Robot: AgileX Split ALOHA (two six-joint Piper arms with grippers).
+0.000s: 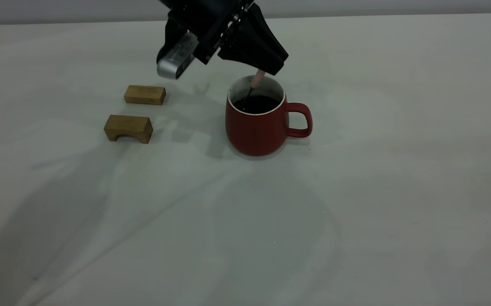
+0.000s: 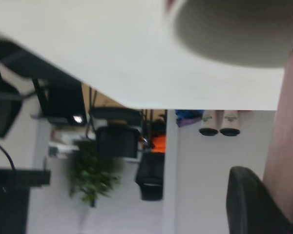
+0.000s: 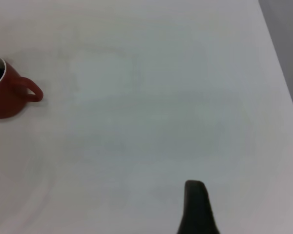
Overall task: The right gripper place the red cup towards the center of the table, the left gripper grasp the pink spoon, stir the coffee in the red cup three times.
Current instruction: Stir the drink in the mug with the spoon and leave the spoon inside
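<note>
The red cup stands upright near the middle of the table, its handle pointing right, with dark coffee inside. My left gripper hangs just above the cup's rim, shut on the pink spoon. The spoon slants down and its metal end dips into the coffee. In the left wrist view the pink handle sits against one black finger. The right gripper is out of the exterior view. It hovers over bare table far from the cup.
Two tan wooden blocks lie left of the cup, a plain one farther back and an arched one nearer. The left arm's silver module hangs above the table between the blocks and the cup.
</note>
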